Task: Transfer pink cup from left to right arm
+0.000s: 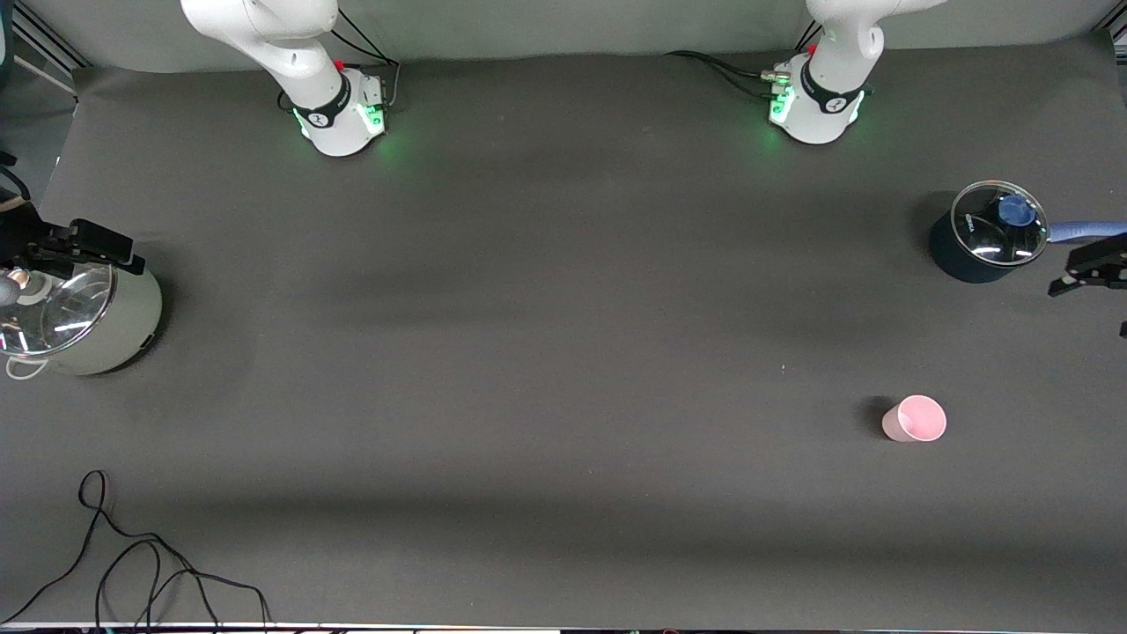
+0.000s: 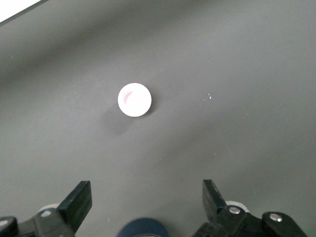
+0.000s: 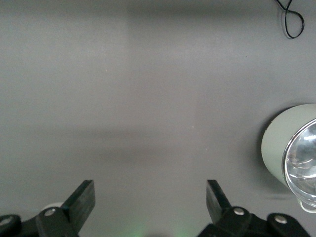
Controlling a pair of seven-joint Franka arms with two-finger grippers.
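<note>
My left gripper (image 2: 147, 205) hangs over bare mat, jaws wide, empty. Pink cup (image 1: 915, 418) stands upright toward my left arm's end. Right gripper (image 3: 150, 202) spread too, beside the grey pot (image 3: 291, 148).

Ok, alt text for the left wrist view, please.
A pink cup stands upright on the dark table, seen from above, untouched. The left gripper hangs open above the table, its two black fingers spread wide, with the blue side of a pot between them.
</note>
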